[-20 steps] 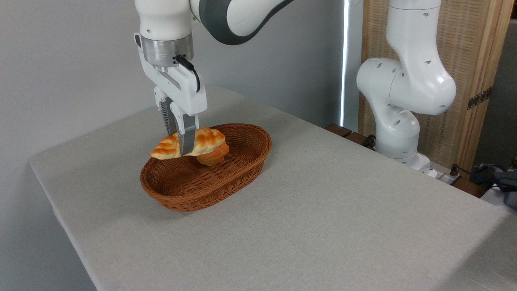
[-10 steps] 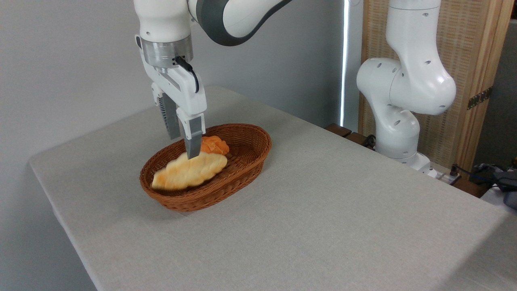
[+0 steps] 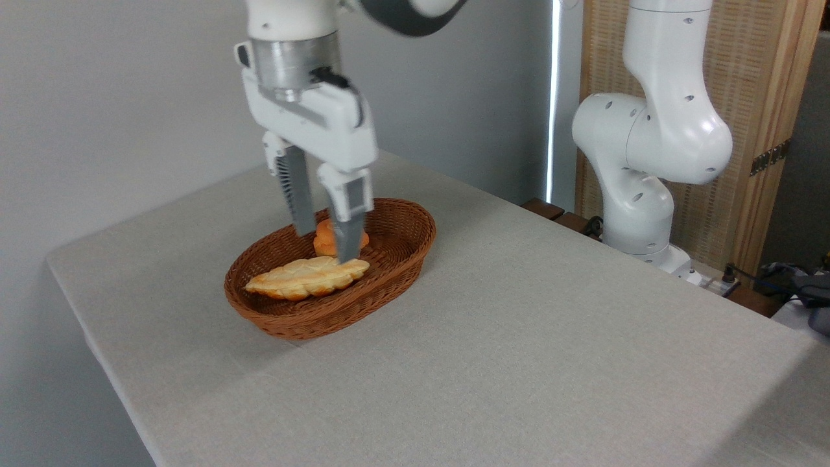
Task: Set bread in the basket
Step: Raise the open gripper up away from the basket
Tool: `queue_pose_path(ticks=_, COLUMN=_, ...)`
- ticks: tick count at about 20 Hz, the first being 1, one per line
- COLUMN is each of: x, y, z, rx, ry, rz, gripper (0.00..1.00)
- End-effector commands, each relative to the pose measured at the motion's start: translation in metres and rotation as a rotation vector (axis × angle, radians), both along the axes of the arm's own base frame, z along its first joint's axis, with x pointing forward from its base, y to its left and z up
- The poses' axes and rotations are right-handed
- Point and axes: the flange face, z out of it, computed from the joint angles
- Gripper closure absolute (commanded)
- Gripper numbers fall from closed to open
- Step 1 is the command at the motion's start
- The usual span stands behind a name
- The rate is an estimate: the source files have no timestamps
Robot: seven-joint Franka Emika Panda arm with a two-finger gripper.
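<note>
Bread (image 3: pixel 307 277) flat in basket (image 3: pixel 395 259) beside bun (image 3: pixel 326 239), gripper (image 3: pixel 324 241) spread, empty above; prob. light, squashy (grip mid-loaf, across width, gently).

Bread (image 3: pixel 306 277) in basket (image 3: pixel 395 257), bun (image 3: pixel 326 239) behind it.

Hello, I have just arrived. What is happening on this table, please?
A robot arm is putting bread into a basket. The long braided loaf now lies inside the basket, next to a small round bun. The claw hangs open just above them, holding nothing. The loaf looks delivered, so the job seems done.
</note>
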Motion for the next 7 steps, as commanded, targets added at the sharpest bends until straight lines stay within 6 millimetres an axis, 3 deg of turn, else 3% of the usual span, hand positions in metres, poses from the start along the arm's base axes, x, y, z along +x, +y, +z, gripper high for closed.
queue_pose_path(ticks=1, x=-0.012, y=0.043, z=0.009, rx=0.007, ry=0.035, rz=0.010, gripper=0.00)
queue_pose_path(ticks=4, x=-0.016, y=0.071, z=0.017, rx=-0.002, ry=0.022, rz=0.037, gripper=0.00)
queue_pose_path(ticks=7, x=-0.022, y=0.071, z=0.016, rx=-0.002, ry=0.058, rz=0.033, gripper=0.00)
